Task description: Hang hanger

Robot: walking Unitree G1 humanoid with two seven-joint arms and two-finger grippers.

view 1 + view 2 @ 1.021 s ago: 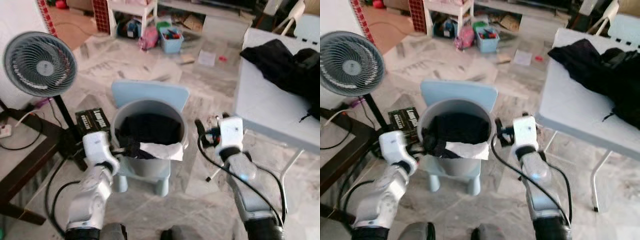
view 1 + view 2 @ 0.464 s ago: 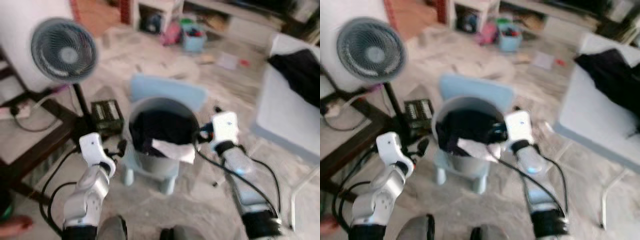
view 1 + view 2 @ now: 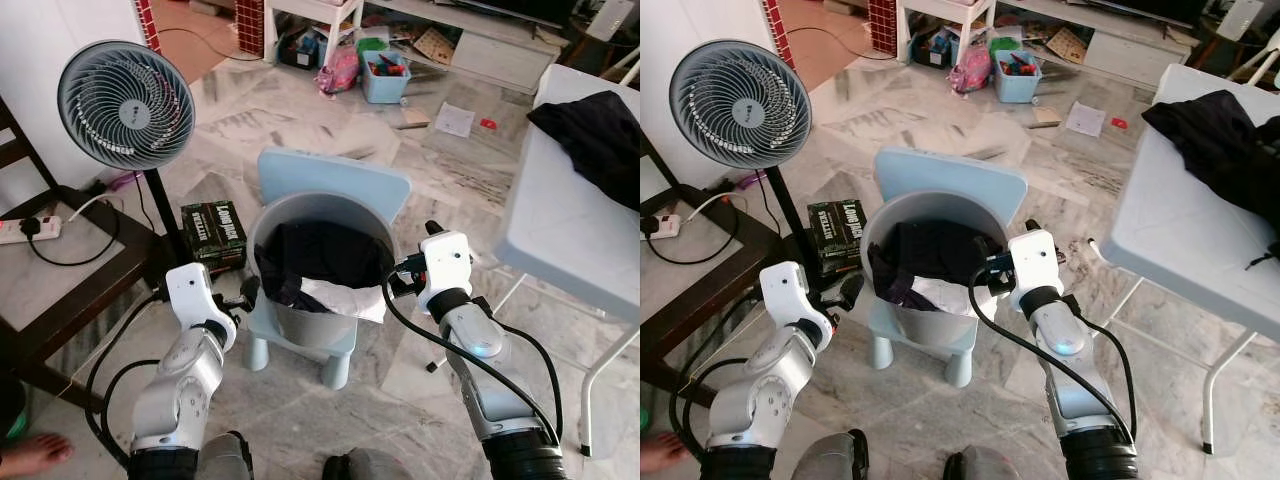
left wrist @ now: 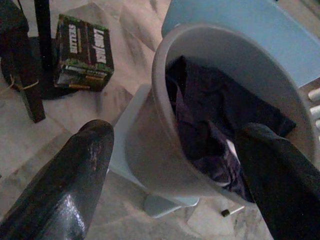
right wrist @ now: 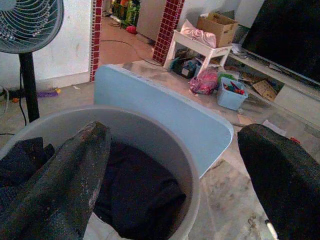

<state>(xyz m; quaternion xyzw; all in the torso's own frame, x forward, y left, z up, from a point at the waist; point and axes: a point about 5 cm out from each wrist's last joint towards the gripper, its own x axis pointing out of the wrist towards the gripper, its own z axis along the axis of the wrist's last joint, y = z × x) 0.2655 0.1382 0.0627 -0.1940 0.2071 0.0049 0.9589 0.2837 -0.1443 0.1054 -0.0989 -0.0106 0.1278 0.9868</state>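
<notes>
Bucket [image 3: 318, 262] (grey) of dark clothes [image 3: 320, 255]

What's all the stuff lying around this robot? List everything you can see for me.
Bucket: one, grey, on the small chair, right before the robot.
Dark clothes: a heap, black, inside the bucket.
White cloth: one, over the bucket's near rim.
Chair: one, pale blue, small, under the bucket.
Fan: one, grey, standing to the robot's left.
Box: one, black and green, on the floor by the fan's pole.
Table: one, white, to the robot's right.
Black garment: one, on the table.
Blue bin: one, far floor, full of small things.
Power strip: one, white, far left.
Left gripper: open, beside the bucket's left wall.
Right gripper: open, at the bucket's right rim.
</notes>
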